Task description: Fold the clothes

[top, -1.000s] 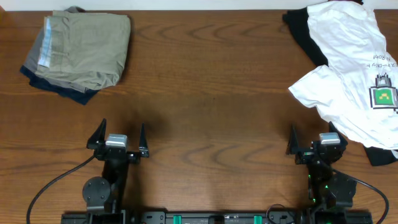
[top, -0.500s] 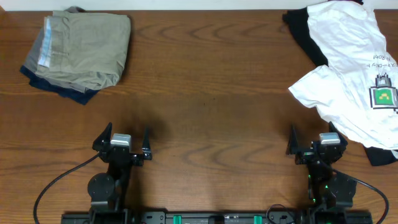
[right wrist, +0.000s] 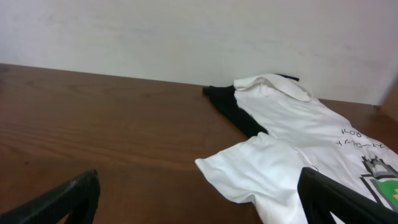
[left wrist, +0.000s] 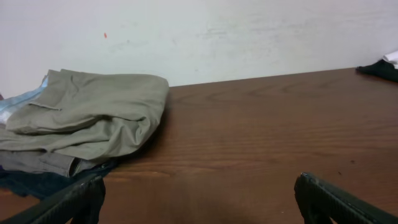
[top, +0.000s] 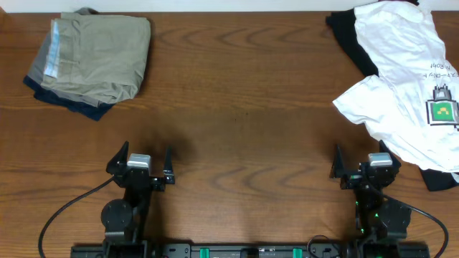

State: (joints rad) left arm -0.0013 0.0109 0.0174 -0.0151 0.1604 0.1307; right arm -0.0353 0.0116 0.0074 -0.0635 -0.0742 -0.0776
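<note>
The khaki shorts [top: 97, 54] are laid folded on a dark blue garment [top: 87, 109] at the table's [top: 244, 107] far left. The white T-shirt [top: 401, 79] is spread over a black garment [top: 351, 39], far right. The left gripper [top: 142, 155] and right gripper [top: 358, 154] are spread wide, nothing pinched.

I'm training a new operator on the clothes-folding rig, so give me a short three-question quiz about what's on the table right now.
1. True or false: the white T-shirt is already folded.
2. What shows beneath the folded khaki shorts? A, a dark blue garment; B, a red towel; C, a cardboard box.
3. Name the claw nearer the T-shirt, and say whether it is open or shut.

Key: 1, false: it lies spread and crumpled over a black garment. 2, A. 3, the right claw, open and empty.
</note>
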